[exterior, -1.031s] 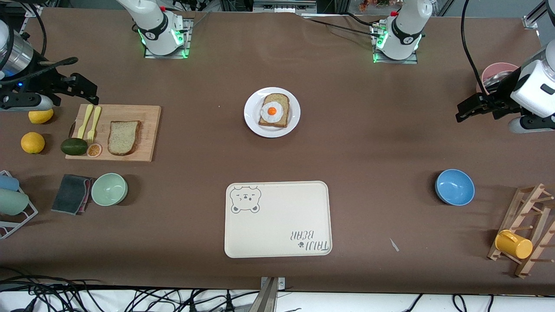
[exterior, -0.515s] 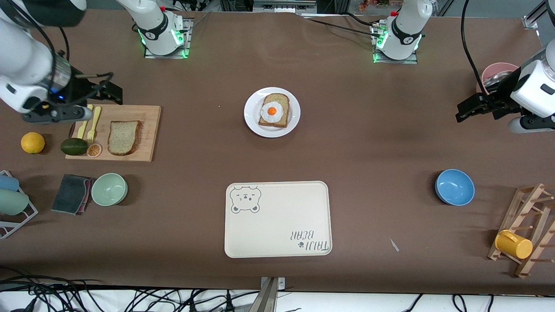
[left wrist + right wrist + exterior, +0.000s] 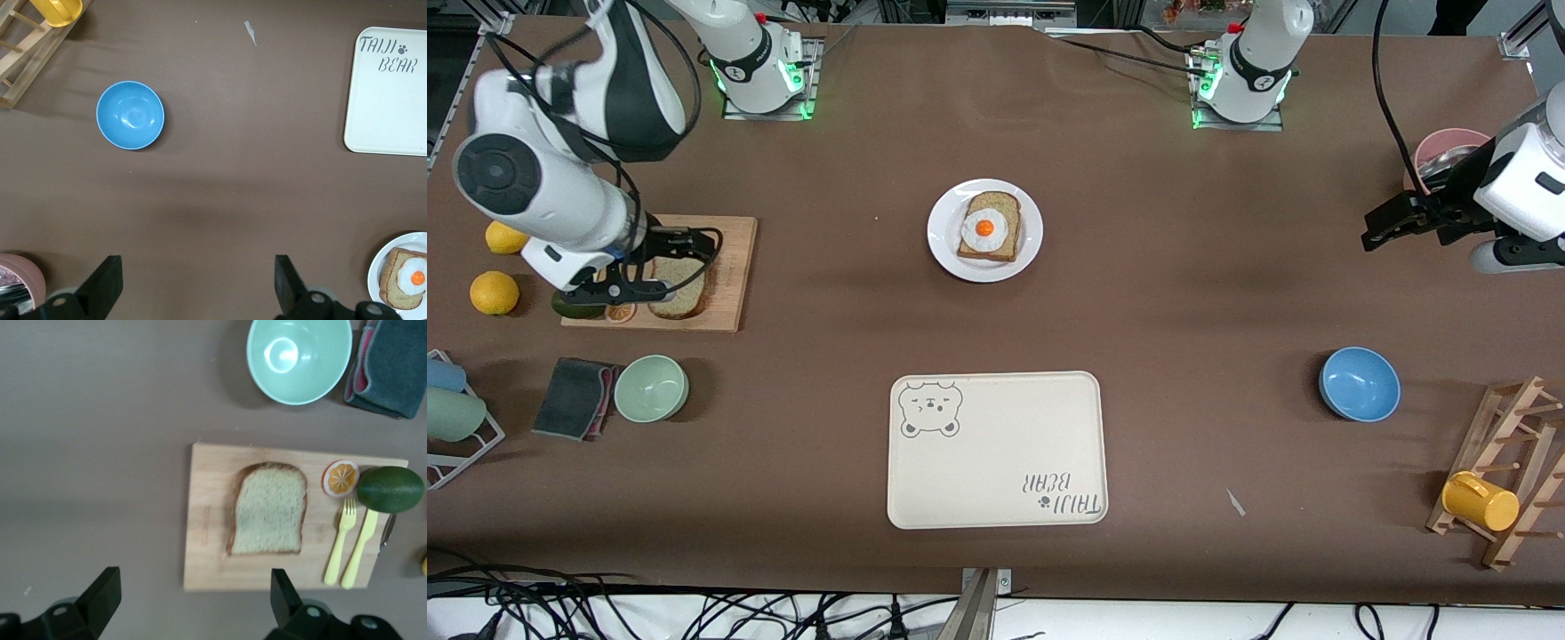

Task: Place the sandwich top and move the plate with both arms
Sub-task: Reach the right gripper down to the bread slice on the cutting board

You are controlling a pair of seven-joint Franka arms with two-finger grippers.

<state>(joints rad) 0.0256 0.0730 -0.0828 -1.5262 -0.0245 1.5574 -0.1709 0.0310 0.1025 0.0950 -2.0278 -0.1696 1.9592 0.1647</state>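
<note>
Hanging over the wooden cutting board [image 3: 694, 311], the right gripper [image 3: 669, 260] has its two fingers spread wide and holds nothing. The speckled brown bread slice [image 3: 269, 509] lies flat under it. The left gripper [image 3: 1392, 224] waits open, well apart from the round white plate [image 3: 1027, 258].

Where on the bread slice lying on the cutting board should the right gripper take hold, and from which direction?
From straight above, pinching across the long crust edges. The sandwich top lies flat on the cutting board, so only its edges give a hold, and both long edges have bare wood beside them for the fingers. The right gripper, open, is over it; the left gripper waits, open, at its end of the table.
</note>
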